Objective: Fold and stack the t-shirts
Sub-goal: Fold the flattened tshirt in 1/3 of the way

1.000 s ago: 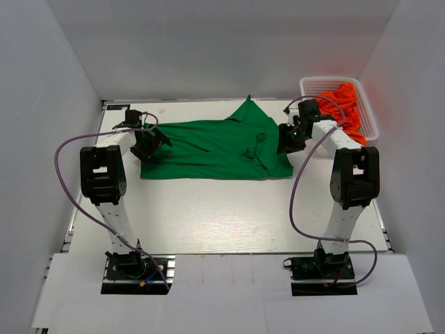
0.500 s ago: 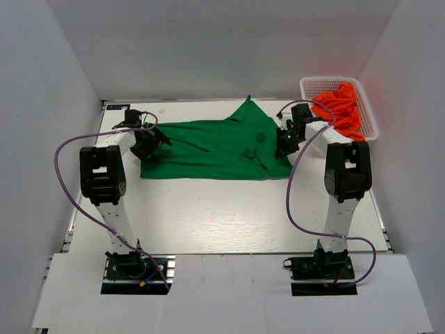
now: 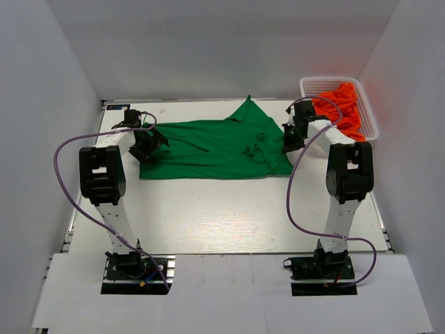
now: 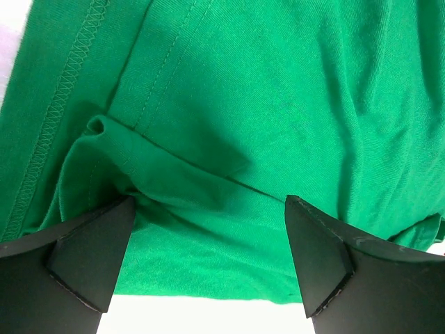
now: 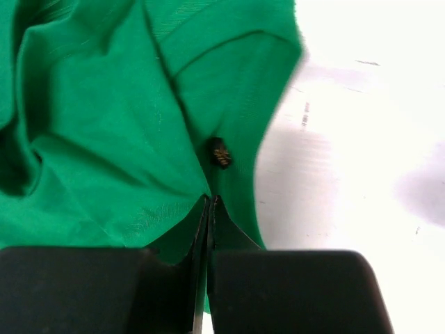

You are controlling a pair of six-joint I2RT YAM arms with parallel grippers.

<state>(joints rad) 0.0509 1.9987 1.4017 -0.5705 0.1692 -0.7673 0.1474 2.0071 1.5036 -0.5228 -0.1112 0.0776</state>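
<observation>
A kelly green t-shirt (image 3: 208, 146) lies spread across the far half of the white table (image 3: 208, 209), with one point of cloth sticking out toward the back. My left gripper (image 3: 149, 147) stands open at its left end; in the left wrist view the fingertips (image 4: 104, 236) straddle a rumpled fold near the hem, gripper (image 4: 208, 202). My right gripper (image 3: 288, 139) is at the shirt's right edge, shut on a pinch of the green cloth (image 5: 104, 139), with creases running to the tips, gripper (image 5: 210, 200). Orange t-shirts (image 3: 344, 104) sit bunched in the basket.
A white mesh basket (image 3: 330, 78) stands at the back right corner, just behind the right arm. White walls close in the left, right and back. Purple cables loop off both arms above the table.
The right gripper closed onto the green shirt's right edge and drew back to the right, shifting the folds there. The left gripper stayed open in place.
</observation>
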